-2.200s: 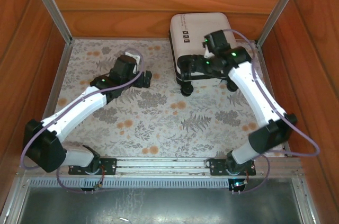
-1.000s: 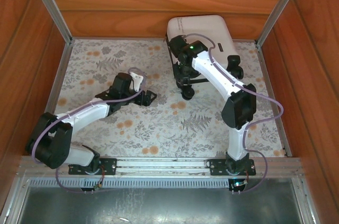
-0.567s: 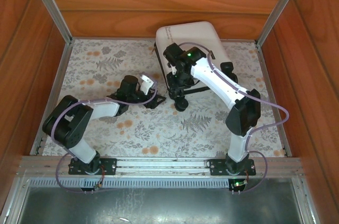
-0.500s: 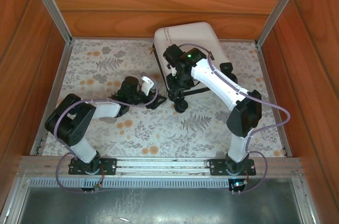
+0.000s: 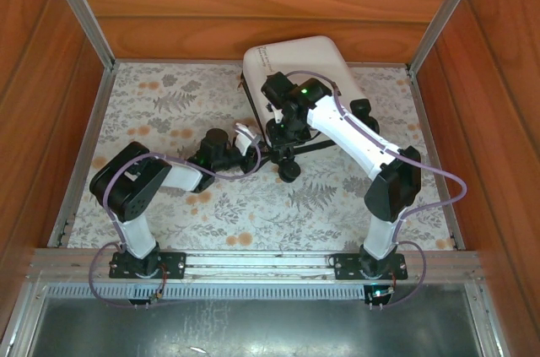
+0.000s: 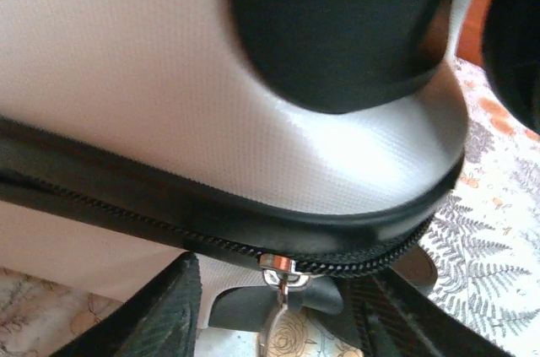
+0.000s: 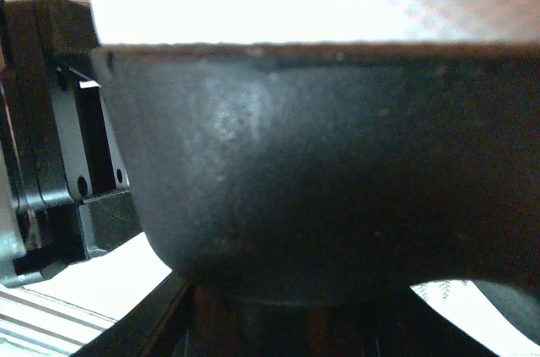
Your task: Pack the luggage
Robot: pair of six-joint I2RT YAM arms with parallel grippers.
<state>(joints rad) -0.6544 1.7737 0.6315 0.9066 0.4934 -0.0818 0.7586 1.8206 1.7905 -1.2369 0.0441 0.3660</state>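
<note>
The luggage [image 5: 297,62] is a glossy white hard-shell suitcase, shut, lying skewed at the back of the table with its wheels toward me. My right gripper [image 5: 283,123] is at its near end, shut on a black wheel [image 7: 321,171] that fills the right wrist view. My left gripper [image 5: 256,144] is low at the near left corner. In the left wrist view the white shell [image 6: 152,62] and black zipper band [image 6: 211,222] are very close. The silver zipper pull [image 6: 283,277] hangs between the two fingers [image 6: 160,315], which stand apart without touching it.
A floral cloth [image 5: 169,104] covers the table. Wooden walls [image 5: 253,2] and aluminium posts [image 5: 80,11] close in the back and sides. A metal rail [image 5: 253,260] runs along the front edge. Another wheel [image 5: 289,171] sticks out toward me, just right of my left gripper.
The right gripper has swung the luggage's near end to the left. The left arm folded and its gripper slid right up to the zipper, its jaws narrowing.
</note>
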